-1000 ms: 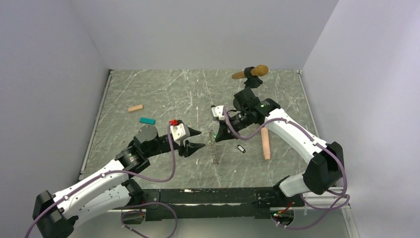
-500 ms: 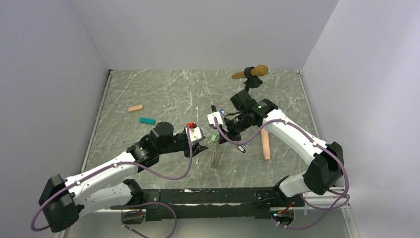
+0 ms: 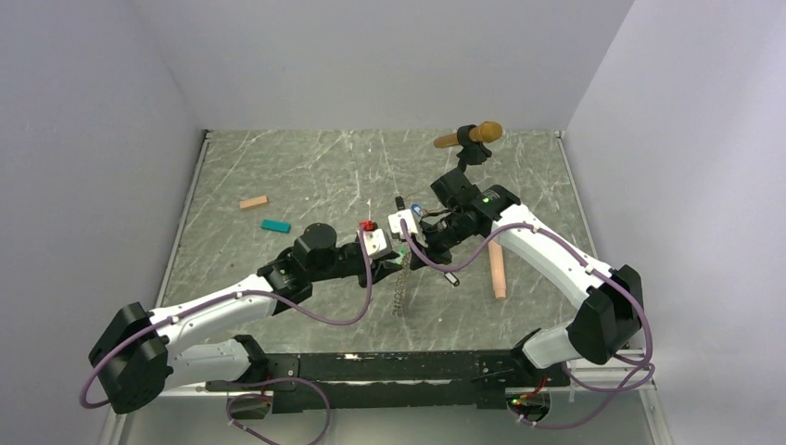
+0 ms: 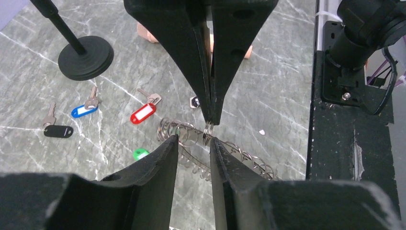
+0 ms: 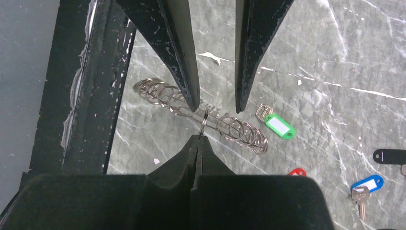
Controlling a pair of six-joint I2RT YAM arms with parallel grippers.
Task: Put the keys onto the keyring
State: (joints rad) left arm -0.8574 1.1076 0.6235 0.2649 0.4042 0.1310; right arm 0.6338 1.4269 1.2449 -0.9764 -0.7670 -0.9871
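Left jaws have moved in on the keyring (image 3: 399,292) and narrowed; they now sit parted either side of its rim, not clamped. Right jaws are clenched on the rim, holding it upright. Tagged keys (image 4: 143,113) lie on the desk (image 3: 278,176) nearby.

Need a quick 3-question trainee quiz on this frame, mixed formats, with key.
1. True or false: the right gripper is shut on one loop of the keyring.
2. The blue-tagged key lies: A on the table, apart from the keyring; B threaded on the keyring; C in the left gripper.
3. Fill in: the left gripper is ____, straddling the keyring.
Key: 1 true; 2 A; 3 open.
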